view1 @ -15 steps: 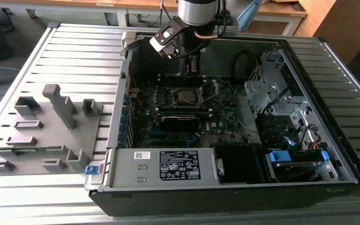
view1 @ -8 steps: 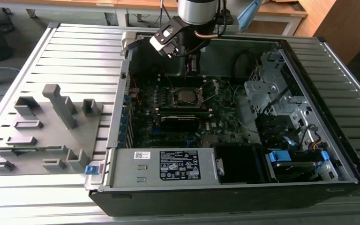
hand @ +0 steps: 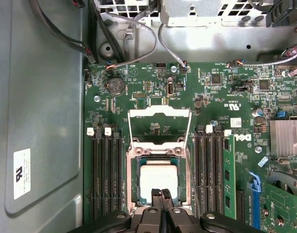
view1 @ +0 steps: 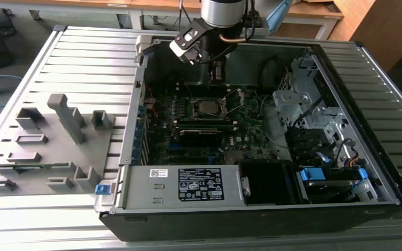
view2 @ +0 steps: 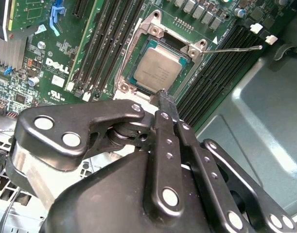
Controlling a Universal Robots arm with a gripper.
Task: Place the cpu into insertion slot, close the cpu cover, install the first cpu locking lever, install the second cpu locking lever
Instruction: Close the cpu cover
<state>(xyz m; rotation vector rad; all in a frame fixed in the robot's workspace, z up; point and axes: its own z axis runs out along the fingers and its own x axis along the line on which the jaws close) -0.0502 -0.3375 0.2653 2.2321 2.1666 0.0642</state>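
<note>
The cpu (hand: 158, 178), a silver-grey square, lies flat in the insertion slot (hand: 134, 180) on the green board; it also appears in the second wrist view (view2: 157, 71) and the exterior view (view1: 207, 107). The cpu cover (hand: 159, 113), a shiny metal frame with a square window, stands raised open at the far side of the slot. My gripper (hand: 161, 194) hangs just above the cpu's near edge, fingers shut together with nothing between them; it is also in the second wrist view (view2: 165, 95) and the exterior view (view1: 216, 73). A thin wire locking lever (view2: 235, 48) sticks out unlatched beside the slot.
Black memory slots (hand: 104, 179) flank the socket on both sides. The open computer case (view1: 368, 172) has drive cages and cables on the exterior view's right and a power supply (view1: 180, 185) in front. A grey fixture tray (view1: 47, 151) sits on the table at the exterior view's left.
</note>
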